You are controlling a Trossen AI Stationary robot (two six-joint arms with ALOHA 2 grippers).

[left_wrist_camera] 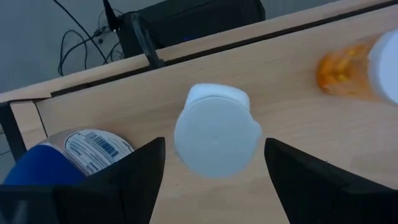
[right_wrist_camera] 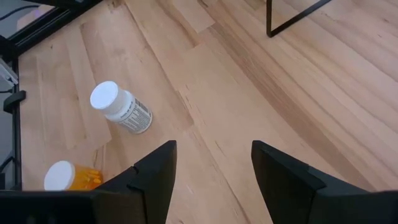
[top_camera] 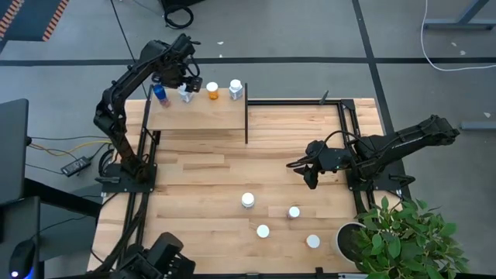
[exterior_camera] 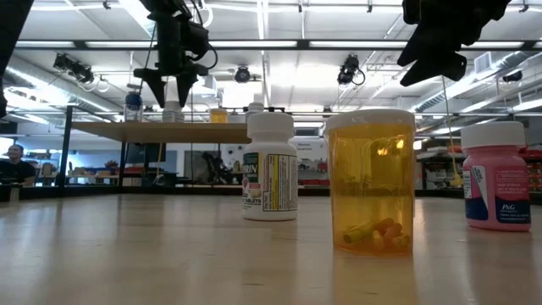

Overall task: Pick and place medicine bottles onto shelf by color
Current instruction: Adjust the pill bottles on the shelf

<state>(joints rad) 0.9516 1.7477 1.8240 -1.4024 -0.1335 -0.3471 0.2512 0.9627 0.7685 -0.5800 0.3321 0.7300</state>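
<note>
The shelf [top_camera: 198, 115] stands at the table's far left and carries a blue-capped bottle [top_camera: 160, 94], a white bottle [top_camera: 184, 94], an orange bottle [top_camera: 212, 91] and a white-capped bottle [top_camera: 235, 90], all upright. My left gripper [top_camera: 186, 80] is open above the white bottle [left_wrist_camera: 216, 132], with a finger on either side of its cap and a gap on both sides. My right gripper [top_camera: 310, 175] is open and empty above the table's right middle. Several white-capped bottles [top_camera: 248, 201] [top_camera: 294, 211] [top_camera: 263, 231] [top_camera: 313, 241] stand on the tabletop near the front.
A black metal frame [top_camera: 342, 116] runs along the table's far right. A potted plant [top_camera: 395, 236] stands at the near right corner. In the low view a white bottle [exterior_camera: 271, 165], an orange one [exterior_camera: 370, 182] and a pink one [exterior_camera: 495, 174] stand close by.
</note>
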